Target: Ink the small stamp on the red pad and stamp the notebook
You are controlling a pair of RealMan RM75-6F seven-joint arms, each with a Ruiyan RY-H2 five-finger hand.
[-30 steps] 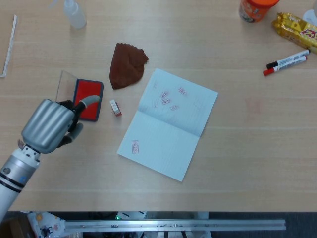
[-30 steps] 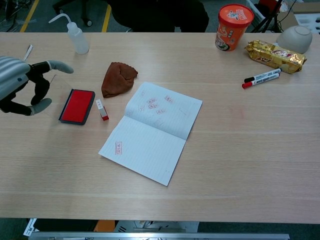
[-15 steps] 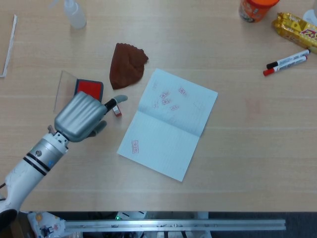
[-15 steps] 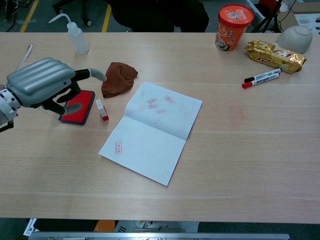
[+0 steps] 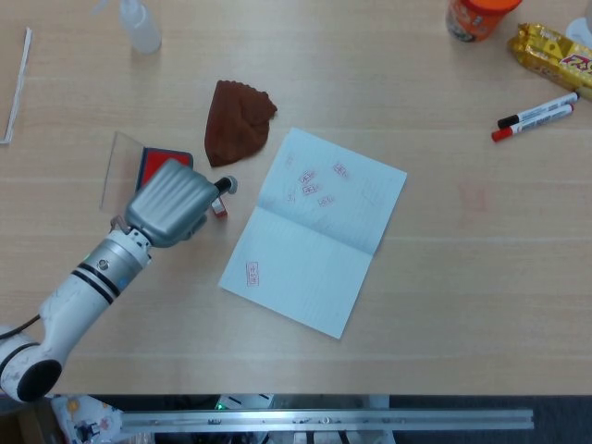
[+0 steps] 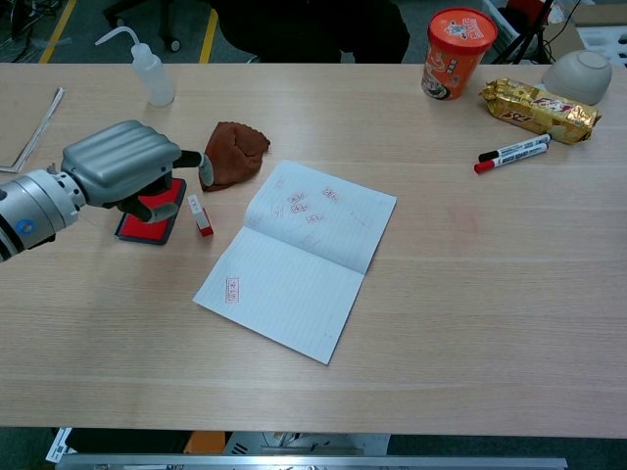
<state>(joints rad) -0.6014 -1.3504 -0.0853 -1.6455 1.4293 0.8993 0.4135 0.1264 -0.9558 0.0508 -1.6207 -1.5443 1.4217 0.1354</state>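
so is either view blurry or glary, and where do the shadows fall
Head view: sharp, even light, only a soft shadow under the left hand beside the stamp. Chest view: also crisp, a mild sheen on the table, and the notebook's marks too small to read.

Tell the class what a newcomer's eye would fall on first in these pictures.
First, the big grey left hand hovering over the red ink pad, fingers apart, holding nothing, beside the small stamp. Then the open notebook mid-table, already bearing several red stamp marks.
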